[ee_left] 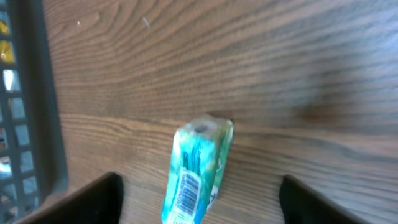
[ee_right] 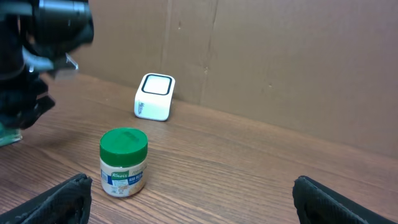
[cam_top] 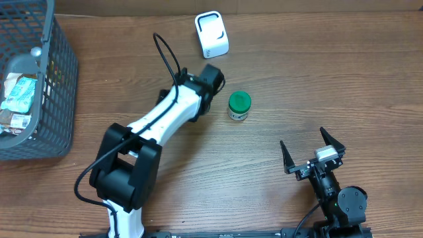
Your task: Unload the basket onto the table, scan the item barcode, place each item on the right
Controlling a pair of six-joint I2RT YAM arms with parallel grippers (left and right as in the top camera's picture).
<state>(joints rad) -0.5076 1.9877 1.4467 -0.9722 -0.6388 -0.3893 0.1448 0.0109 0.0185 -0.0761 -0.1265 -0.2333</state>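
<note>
A teal packet with a printed barcode label lies on the wooden table, its barcode side up. My left gripper is open over it, one dark finger on each side, and neither touches it. From overhead the packet is hidden under the left gripper, which sits just below the white scanner. The right wrist view shows the scanner by the back wall and a sliver of the teal packet at the left edge. My right gripper rests open and empty at the front right.
A green-lidded jar stands upright just right of the left gripper and also shows as the jar ahead of the right gripper. A dark mesh basket holding several packets fills the left side. A cardboard wall backs the table.
</note>
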